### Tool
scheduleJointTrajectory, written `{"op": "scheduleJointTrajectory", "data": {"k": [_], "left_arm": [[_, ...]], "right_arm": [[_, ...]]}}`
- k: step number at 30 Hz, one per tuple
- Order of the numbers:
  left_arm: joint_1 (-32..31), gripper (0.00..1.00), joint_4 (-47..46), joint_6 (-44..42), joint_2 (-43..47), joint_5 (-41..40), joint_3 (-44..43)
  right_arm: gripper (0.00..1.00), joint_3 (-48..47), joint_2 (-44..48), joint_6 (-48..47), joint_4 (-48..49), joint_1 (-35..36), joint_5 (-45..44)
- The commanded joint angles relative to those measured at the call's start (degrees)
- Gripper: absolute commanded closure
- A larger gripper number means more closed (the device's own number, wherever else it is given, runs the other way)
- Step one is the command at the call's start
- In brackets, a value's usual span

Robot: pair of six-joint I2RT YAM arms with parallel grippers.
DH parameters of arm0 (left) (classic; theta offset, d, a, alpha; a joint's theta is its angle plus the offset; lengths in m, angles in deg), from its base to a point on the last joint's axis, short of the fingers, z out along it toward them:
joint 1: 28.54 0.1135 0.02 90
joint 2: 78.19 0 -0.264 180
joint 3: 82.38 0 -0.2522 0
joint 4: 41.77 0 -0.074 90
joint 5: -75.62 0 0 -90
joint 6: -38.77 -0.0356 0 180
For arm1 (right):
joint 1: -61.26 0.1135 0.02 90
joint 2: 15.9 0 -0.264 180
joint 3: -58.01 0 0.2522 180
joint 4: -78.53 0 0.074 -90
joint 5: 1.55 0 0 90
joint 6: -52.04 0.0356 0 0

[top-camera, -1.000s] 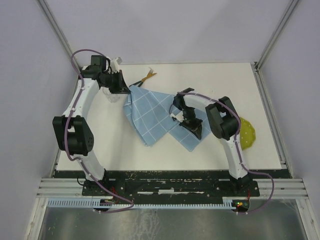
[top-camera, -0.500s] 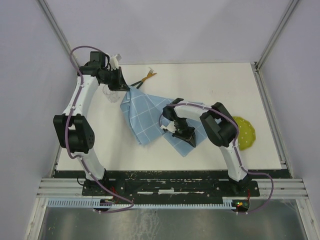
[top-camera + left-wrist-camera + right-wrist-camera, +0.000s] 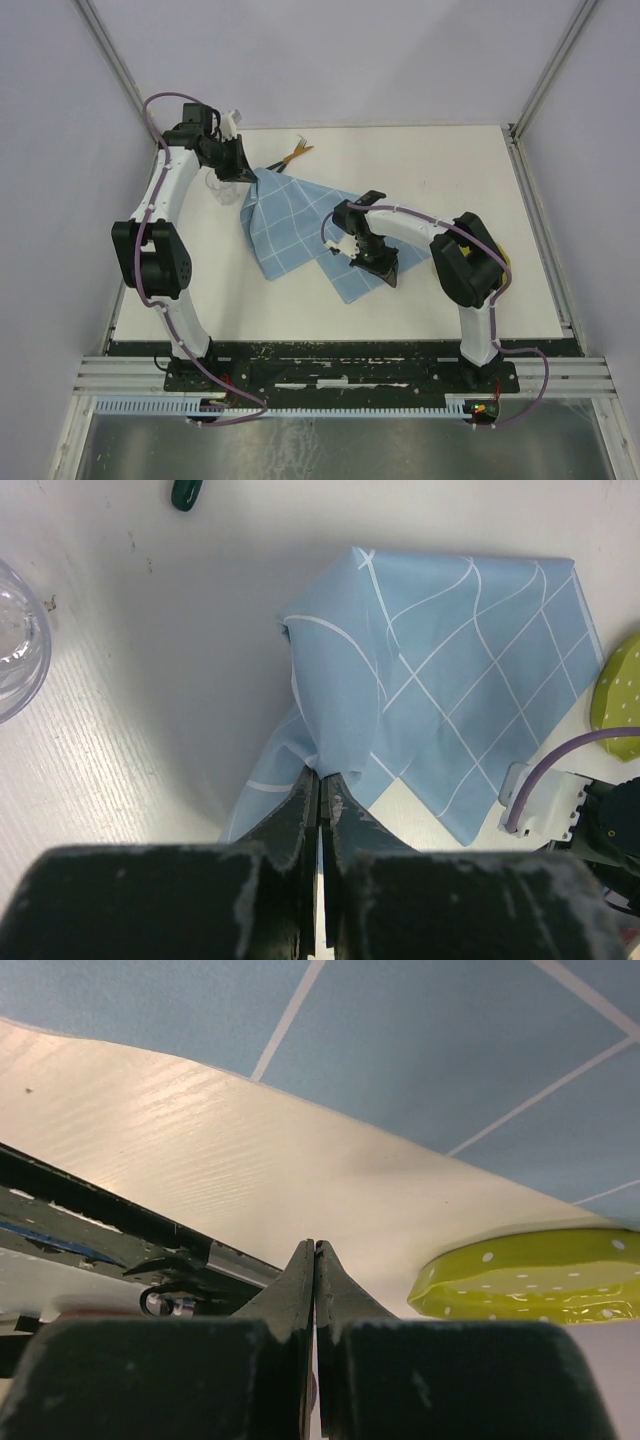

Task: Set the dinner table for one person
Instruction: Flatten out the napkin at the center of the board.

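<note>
Across the middle of the top view lies the tabletop [image 3: 450, 170], off-white and mostly bare toward the upper right. On its left-centre part the blue gridded cloth [image 3: 290, 225] stretches with its long axis from upper left to lower right, one end at the left tool, and is rumpled and folded rather than flat.

The right arm [image 3: 470, 265] covers nearly all of the yellow-green dotted plate [image 3: 530, 1275]. Only a sliver shows at the arm's right edge in the top view, so how the plate sits cannot be made out there. It lies to the right of the cloth, nearer the right arm.

At the upper left a clear glass [image 3: 218, 187] stands just beside the cloth's raised corner. Some cutlery [image 3: 290, 155] lies above the cloth, too small to tell which pieces. Both are nearer the left arm.

The left tool [image 3: 320, 778] is pinched tight on the cloth's upper-left corner, and fabric hangs from it in a fold. The right tool [image 3: 314, 1248] is closed over bare table just off the cloth's lower edge. Its wrist view shows no fabric between the jaws, so it is empty.

Spreading the cloth would likely mean drawing the two ends apart along that diagonal.
</note>
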Motion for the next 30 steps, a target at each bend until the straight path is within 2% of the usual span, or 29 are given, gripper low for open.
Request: {"op": "scheduleJointTrajectory", "data": {"k": [1,13,22,25,30], "left_arm": [[0.2,0.97,-1.4,-0.1,1.3,0.3,-2.1],[0.2,0.97,-0.1,-2.2,0.5,2.5,-0.7],[0.2,0.97,5.7,-8.9,-4.1,-8.1,-3.2],[0.2,0.97,8.7,-11.2,-6.1,-8.6,-5.4],[0.2,0.97,10.4,-14.4,-8.0,-10.6,-6.6]], "right_arm": [[0.98,-0.4,3.4,0.2,2.6,0.1,-4.6],[0.98,-5.8,2.3,0.9,7.6,-2.1,-24.2],[0.98,-10.5,4.7,2.0,9.1,-15.2,-29.9],[0.98,-11.8,6.8,1.4,9.8,-19.8,-29.2],[0.98,-10.2,10.4,-0.4,12.0,-22.5,-28.6]]}}
